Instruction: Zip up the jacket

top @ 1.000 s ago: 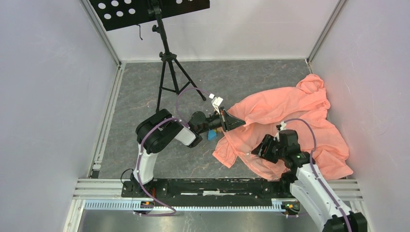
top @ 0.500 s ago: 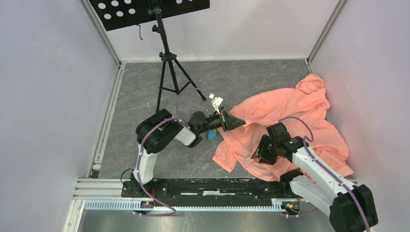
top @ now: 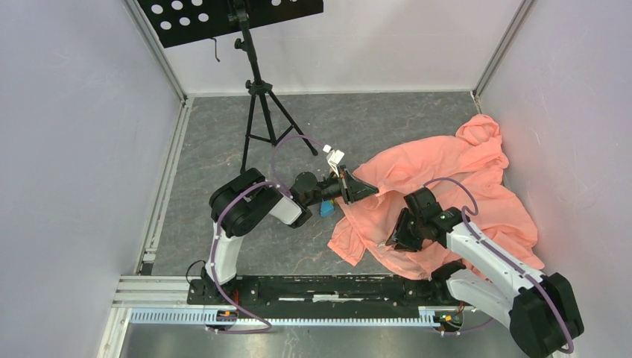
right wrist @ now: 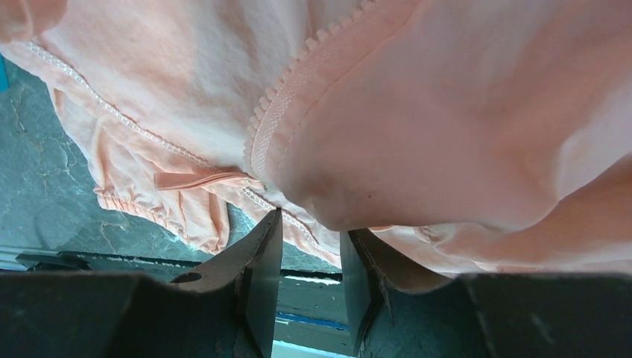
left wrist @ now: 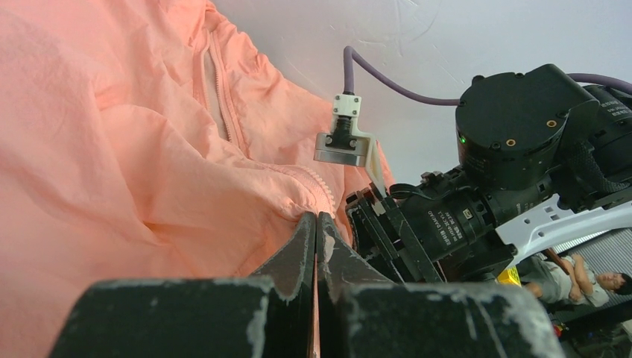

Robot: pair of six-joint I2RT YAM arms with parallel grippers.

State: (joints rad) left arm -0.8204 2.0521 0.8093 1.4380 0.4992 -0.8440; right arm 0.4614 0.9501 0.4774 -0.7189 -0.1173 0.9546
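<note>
Grey marbled tabletop (top: 216,142), white walls. Upper left: black music stand (top: 256,86) on a tripod. Centre: small blue object (top: 326,209) just below the left gripper (left wrist: 317,218), fingers clenched on a zipper-edge fold of the jacket (top: 454,168). Right of centre: right gripper (right wrist: 311,225), fingers parted, a fabric bulge with zipper teeth at the gap. Jacket salmon-orange, crumpled, spread across the right half up to the right wall.

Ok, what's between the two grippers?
Only jacket: in the top view, its rumpled fabric spans from the left gripper, shut on its edge, to the open right gripper.
</note>
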